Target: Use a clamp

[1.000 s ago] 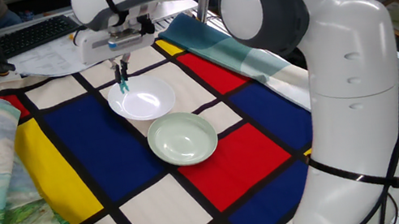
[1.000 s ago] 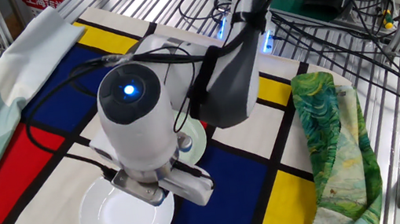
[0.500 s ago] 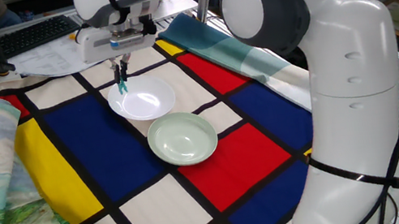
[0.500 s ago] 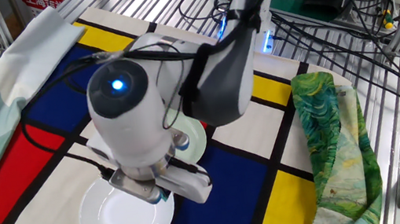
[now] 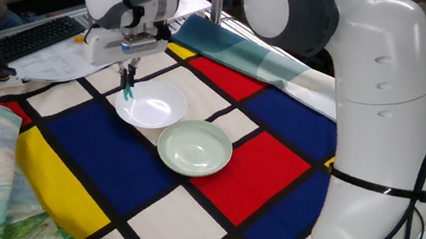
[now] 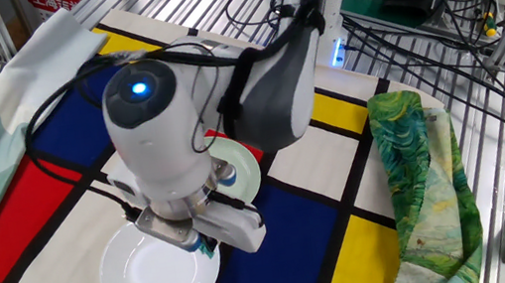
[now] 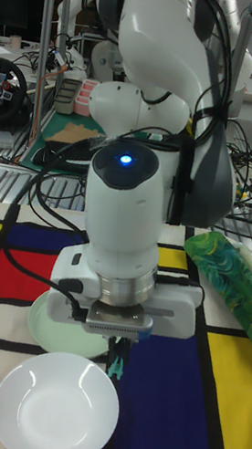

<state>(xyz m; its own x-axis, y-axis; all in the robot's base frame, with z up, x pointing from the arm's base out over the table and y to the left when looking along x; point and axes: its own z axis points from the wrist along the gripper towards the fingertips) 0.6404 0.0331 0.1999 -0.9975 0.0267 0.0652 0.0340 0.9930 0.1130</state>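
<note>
The clamp (image 5: 129, 88) is a small teal clip hanging upright from my gripper (image 5: 130, 69), which is shut on its upper end. It hovers over the far-left rim of the white bowl (image 5: 153, 107); whether it touches the rim is unclear. In the tall fixed view the clamp (image 7: 118, 364) points down at the bowl's (image 7: 54, 413) right rim, under the gripper (image 7: 119, 344). In the other fixed view only the clamp's teal tip (image 6: 209, 250) peeks out below the wrist.
A pale green bowl (image 5: 194, 147) sits just in front of the white bowl on the colour-block cloth (image 5: 80, 160). A crumpled green patterned cloth (image 5: 2, 218) lies along the left side. A folded teal cloth (image 5: 235, 45) lies at the back right.
The gripper with the clamp has shifted slightly along the white bowl's rim, and the wrist has turned a little. The bowls have not moved.
</note>
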